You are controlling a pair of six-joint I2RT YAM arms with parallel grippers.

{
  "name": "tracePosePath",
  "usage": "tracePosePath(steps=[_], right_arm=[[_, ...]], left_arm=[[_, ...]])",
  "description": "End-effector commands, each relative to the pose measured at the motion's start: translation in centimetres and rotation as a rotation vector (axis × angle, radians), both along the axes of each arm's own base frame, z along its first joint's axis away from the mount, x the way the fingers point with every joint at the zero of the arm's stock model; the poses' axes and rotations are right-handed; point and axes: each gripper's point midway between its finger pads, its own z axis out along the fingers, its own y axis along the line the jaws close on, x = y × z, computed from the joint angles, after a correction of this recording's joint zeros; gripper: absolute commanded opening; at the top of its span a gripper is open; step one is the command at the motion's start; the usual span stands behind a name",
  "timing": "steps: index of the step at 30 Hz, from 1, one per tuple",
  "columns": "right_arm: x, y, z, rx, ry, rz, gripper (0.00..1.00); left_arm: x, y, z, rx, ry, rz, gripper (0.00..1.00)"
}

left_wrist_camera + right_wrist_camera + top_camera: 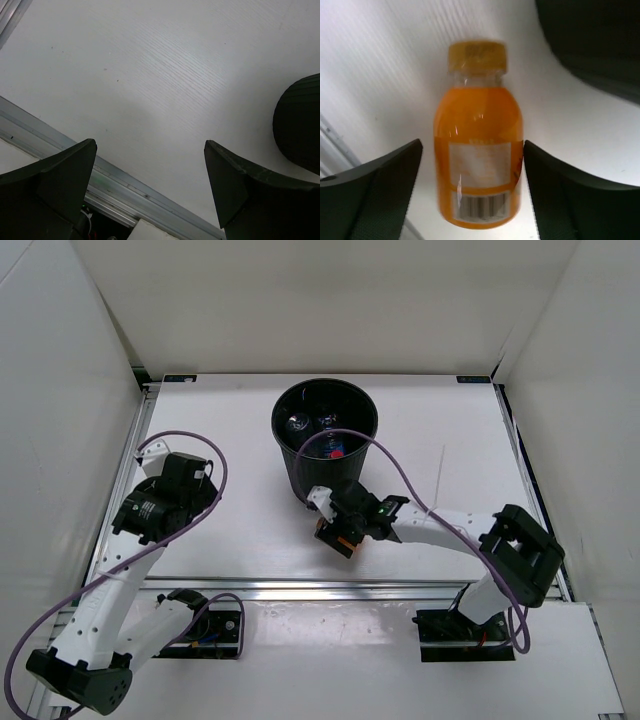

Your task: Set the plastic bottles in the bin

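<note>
A white table (240,540) with fine wood grain spreads beneath the left jaws and the right jaws. An aluminium rail (40,140) edges it under the left jaws. Plain white walls (330,300) enclose three sides, evenly lit.

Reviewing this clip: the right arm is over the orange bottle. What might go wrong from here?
The orange bottle sits off-centre between the fingers of the open right gripper, so closing may nudge it away. The bin stands right beside it; lifting might bump its wall. The purple cable arcs over the bin's mouth and might snag.
</note>
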Motion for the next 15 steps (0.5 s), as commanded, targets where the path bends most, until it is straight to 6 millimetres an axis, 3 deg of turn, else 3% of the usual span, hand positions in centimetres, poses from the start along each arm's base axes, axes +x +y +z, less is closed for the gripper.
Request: tracePosePath(steps=[1,4,9,11,12,15], right_arm=[[-2.1,-0.9,-1.1,0.011,0.147,-0.036,0.82],[-3.8,-1.6,-1.1,-0.010,0.254,-0.050,0.69],[-6.1,-1.8,2.9,0.012,0.317,-0.095,0.48],[-7.2,-2.1,5.3,0.016,0.299,-0.091,0.44],[-6.8,-1.3,8.1,0.071,0.259,-0.089,0.41],[-7.6,-0.4,12.9,0.116,0.241,-0.070,0.35]], left_arm=[[-0.6,0.2,-0.4,-0.004,0.017,0.006,1.00],[-0.6,0.2,-0.7,-0.009,0.021,0.014,1.00],[-0.5,0.2,-0.6,-0.038,-0.001,0.061,1.00],[-0.3,0.1,-0.2,-0.054,-0.027,0.068,1.00],[-0.1,0.0,-0.1,-0.058,-0.037,0.068,1.00],[0.0,-0.3,-0.6,-0.087,-0.047,0.079,1.00]])
